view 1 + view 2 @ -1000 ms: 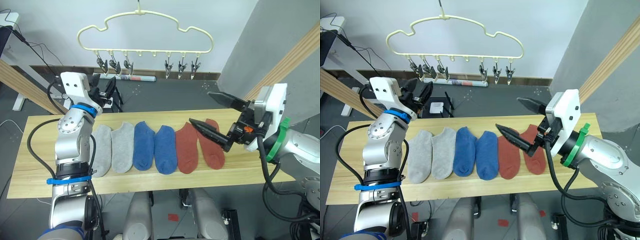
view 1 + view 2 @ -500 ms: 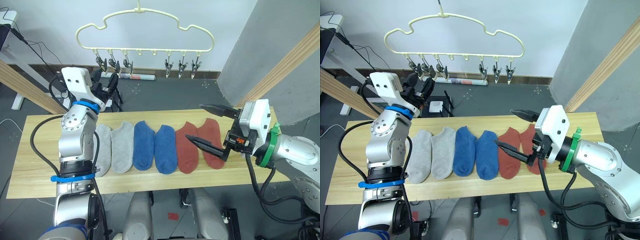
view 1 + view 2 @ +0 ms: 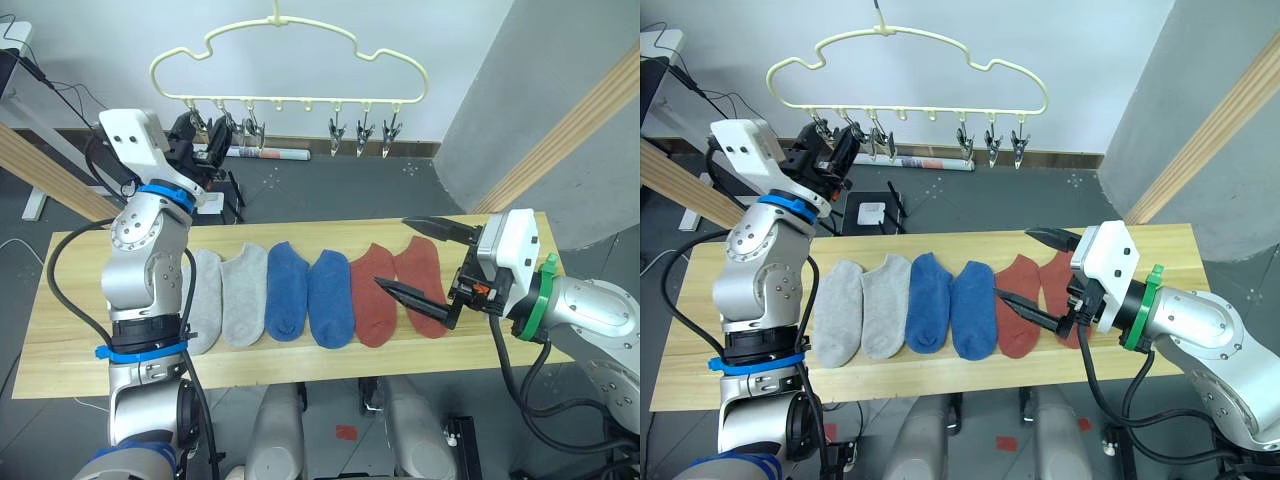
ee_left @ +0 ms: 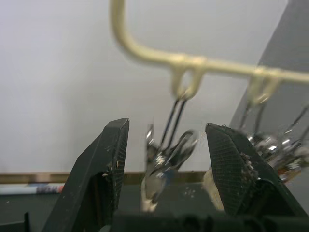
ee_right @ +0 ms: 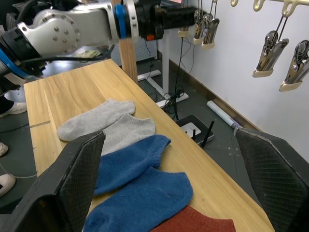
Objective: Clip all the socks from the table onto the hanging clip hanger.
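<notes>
My left arm is raised, forearm upright over the worktop's (image 3: 60, 330) left part, and my left gripper (image 3: 203, 150) reaches up toward 1 o'clock to the leftmost clips of the clip hanger (image 3: 290, 60). In the left wrist view its fingers (image 4: 104, 169) stand apart with one grey clip (image 4: 166, 159) hanging between them, neither pad touching it as far as I can see. The pale yellow hanger hangs behind the worktop at 12 o'clock, six clips in a row, all bare. Below it six socks lie side by side across the worktop's middle: two grey socks (image 3: 225, 295), then two blue socks (image 3: 308, 295), then two red socks (image 3: 398, 290). My right arm comes in from 4 o'clock, forearm nearly level, wrist turned inward. My right gripper (image 3: 425, 265) is spread wide and holds nothing: one finger points out over the far edge of the rightmost red sock, the other is held well above the red pair, clear of the fabric.
</notes>
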You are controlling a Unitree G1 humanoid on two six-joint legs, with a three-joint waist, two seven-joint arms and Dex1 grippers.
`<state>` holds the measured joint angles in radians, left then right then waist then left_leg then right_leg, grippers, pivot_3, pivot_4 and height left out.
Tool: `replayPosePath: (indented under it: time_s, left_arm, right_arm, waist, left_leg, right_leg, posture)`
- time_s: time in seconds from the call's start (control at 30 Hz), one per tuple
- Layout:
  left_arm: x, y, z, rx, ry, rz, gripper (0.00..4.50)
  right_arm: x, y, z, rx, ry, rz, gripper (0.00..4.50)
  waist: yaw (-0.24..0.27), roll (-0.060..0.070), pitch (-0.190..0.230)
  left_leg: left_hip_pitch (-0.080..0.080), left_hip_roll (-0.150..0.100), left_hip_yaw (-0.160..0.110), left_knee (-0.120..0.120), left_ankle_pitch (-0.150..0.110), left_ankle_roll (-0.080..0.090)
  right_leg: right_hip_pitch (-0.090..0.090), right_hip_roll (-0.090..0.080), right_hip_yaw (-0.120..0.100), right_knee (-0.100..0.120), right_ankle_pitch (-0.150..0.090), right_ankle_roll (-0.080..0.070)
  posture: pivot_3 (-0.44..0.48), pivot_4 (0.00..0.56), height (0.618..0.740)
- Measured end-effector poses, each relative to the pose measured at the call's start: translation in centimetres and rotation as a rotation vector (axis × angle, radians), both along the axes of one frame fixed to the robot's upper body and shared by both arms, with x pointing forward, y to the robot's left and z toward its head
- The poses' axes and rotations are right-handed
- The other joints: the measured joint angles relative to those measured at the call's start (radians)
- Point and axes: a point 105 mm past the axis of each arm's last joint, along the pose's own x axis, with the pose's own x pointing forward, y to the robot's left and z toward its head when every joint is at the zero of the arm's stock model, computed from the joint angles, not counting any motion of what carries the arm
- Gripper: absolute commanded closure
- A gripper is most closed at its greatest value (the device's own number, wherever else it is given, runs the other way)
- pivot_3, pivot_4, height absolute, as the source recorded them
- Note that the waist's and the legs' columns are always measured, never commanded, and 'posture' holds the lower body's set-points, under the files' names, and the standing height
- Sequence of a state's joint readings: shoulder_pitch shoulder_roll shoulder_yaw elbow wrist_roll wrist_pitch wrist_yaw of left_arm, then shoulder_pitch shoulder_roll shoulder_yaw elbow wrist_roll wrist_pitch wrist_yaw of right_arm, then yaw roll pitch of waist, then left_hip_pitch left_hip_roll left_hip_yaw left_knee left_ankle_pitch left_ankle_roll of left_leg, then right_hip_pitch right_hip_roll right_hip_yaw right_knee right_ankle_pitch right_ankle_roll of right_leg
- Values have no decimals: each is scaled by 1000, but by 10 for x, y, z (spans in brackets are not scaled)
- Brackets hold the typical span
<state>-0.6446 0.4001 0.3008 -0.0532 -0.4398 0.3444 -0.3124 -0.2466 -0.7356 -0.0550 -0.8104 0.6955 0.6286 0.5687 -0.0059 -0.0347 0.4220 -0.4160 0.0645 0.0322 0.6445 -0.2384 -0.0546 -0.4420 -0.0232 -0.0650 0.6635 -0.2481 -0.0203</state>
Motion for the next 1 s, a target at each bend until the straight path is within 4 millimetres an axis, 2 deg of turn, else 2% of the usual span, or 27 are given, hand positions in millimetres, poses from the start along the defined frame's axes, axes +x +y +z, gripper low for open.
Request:
replayPosePath:
  time_s: [0.1,0.33,0.5,0.7,1.0]
  left_arm:
    - [-4,4,-4,14,14,15,1791]
    - [-4,15,-34,40,94,45,1791]
    - [-4,11,-31,54,67,27,1791]
    - [-4,9,-16,69,0,46,1791]
    - [-2,12,-16,54,-15,95,1791]
  right_arm:
    - [0,0,1,3,-7,-1,0]
    - [1,1,1,13,-7,2,0]
    - [1,2,1,17,-6,6,0]
    - [1,2,1,23,-5,7,0]
    - [1,3,2,30,-6,5,0]
  waist:
    - [0,0,0]
    - [2,0,0]
    - [5,0,0]
    - [4,0,0]
    - [4,0,0]
  left_leg:
    - [0,0,0,0,0,0]
    - [0,0,0,0,0,0]
    - [-1,0,0,0,0,0]
    - [-1,0,0,0,0,0]
    - [-1,0,0,-1,0,0]
  right_leg:
    - [0,0,0,0,0,0]
    - [0,0,0,0,0,0]
    - [0,0,0,-1,0,0]
    - [0,0,0,-1,0,0]
    - [-1,0,0,-1,0,0]
  posture:
    - [-99,469,740]
    - [-94,471,740]
    - [-93,470,740]
    - [-87,466,740]
    - [-86,461,740]
